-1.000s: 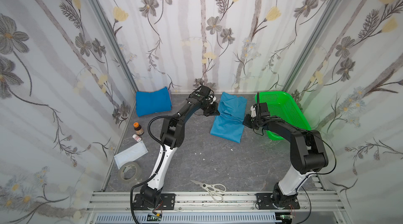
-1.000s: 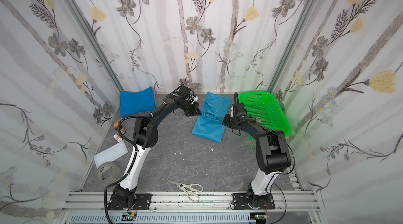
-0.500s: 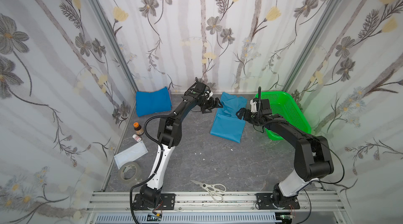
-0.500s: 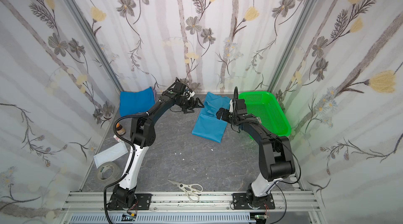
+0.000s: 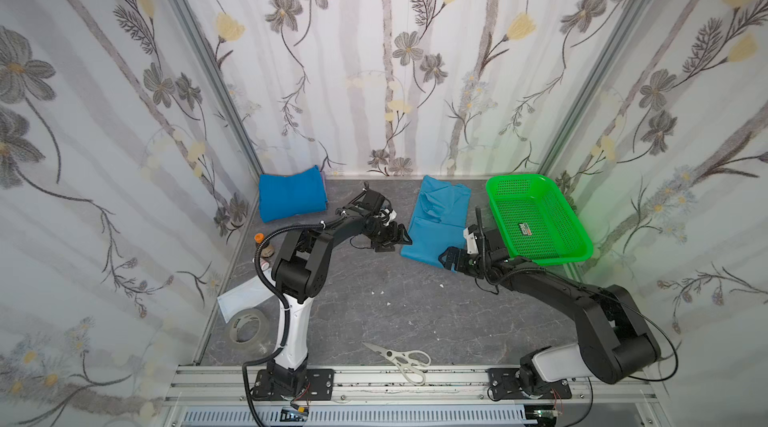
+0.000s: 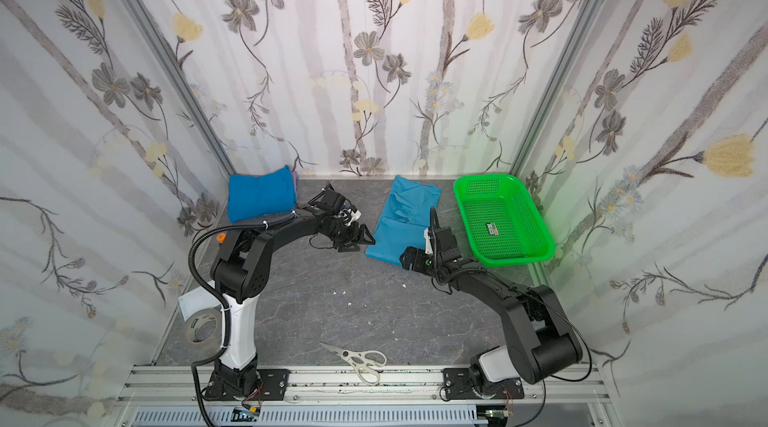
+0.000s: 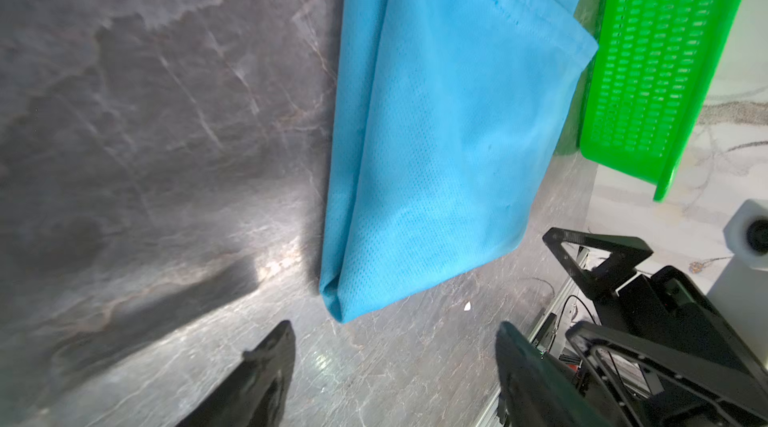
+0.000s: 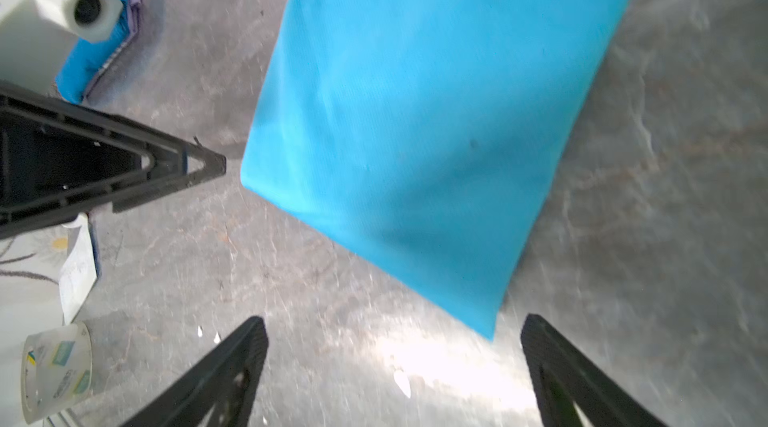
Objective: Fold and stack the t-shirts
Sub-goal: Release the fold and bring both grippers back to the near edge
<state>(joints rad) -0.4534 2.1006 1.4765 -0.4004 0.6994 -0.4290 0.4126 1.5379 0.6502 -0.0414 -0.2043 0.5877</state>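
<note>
The light sky-blue t-shirt (image 5: 438, 219) (image 6: 405, 221) lies folded into a long strip on the grey table, next to the green basket. The darker blue t-shirt (image 5: 291, 194) (image 6: 261, 198) sits folded in the back left corner. My left gripper (image 5: 395, 238) (image 7: 395, 327) is open, just off the strip's near left corner, with bare table between its fingers. My right gripper (image 5: 451, 260) (image 8: 394, 319) is open at the near right corner, with the cloth (image 8: 436, 113) ahead of its tips. Neither gripper holds anything.
The green perforated basket (image 5: 548, 208) stands at the back right, close to the right arm. Scissors (image 5: 399, 358) lie near the front rail. A tape roll (image 5: 247, 325), a white packet (image 5: 241, 300) and a small bottle (image 5: 266, 250) line the left edge.
Both grippers were shut on the light blue shirt's edges. They opened, let go and drew back toward its near corners. The shirt stays flat.
</note>
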